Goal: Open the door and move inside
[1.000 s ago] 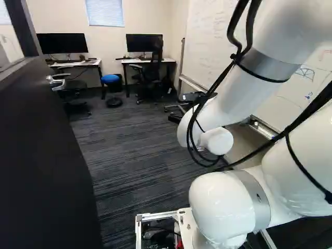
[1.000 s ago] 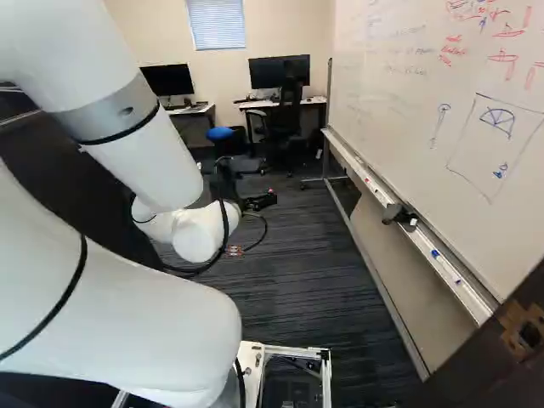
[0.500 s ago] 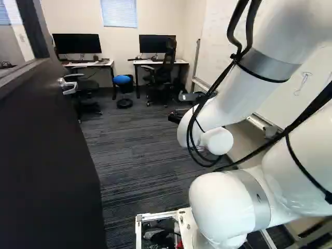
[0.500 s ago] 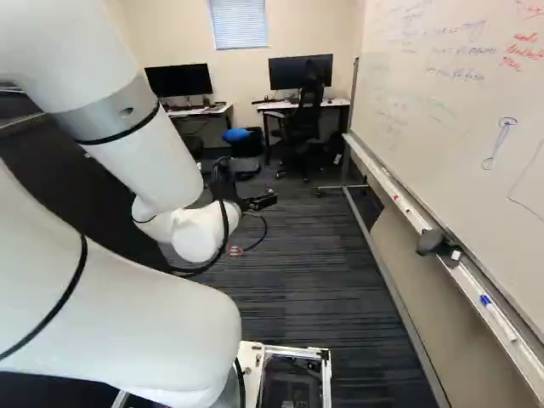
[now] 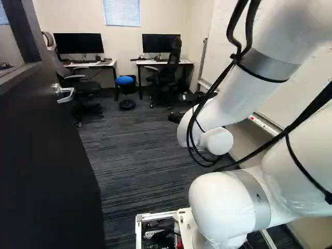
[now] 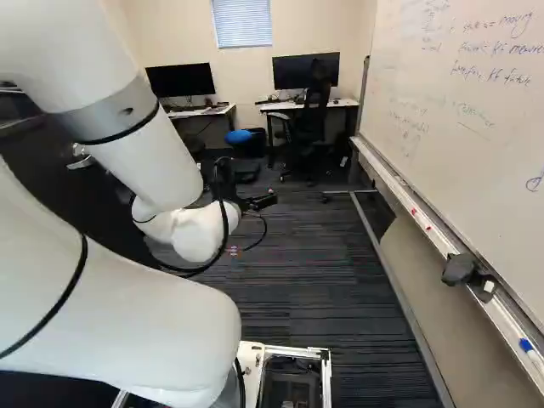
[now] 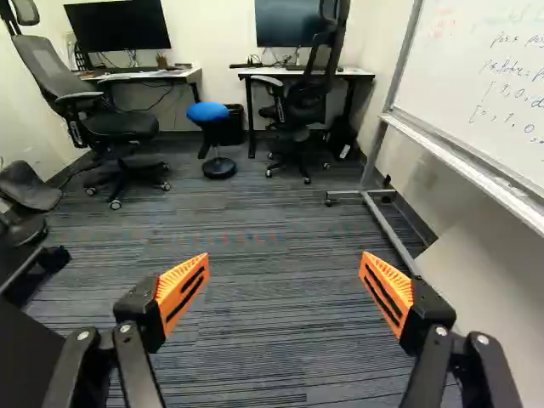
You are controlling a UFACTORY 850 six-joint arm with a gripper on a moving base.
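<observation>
The gripper point(image 7: 285, 276) was spread wide with nothing between its 2 orange pads point(image 7: 182, 291), and the door point(image 5: 46, 166), its handle point(image 5: 65, 94) untouched, stood open at the left of the left base view, so opening looked done and maybe only some rolling in was left.

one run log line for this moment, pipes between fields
door: open, handle ungripped | gripper: open, empty | ahead: carpet, blue stool, desks | right side: whiteboard

Two tables point(image 7: 181, 74) are supporting monitors point(image 7: 119, 25).
Between them, a blue-topped stool point(image 7: 206, 112) is standing on striped carpet point(image 7: 280, 340).
</observation>
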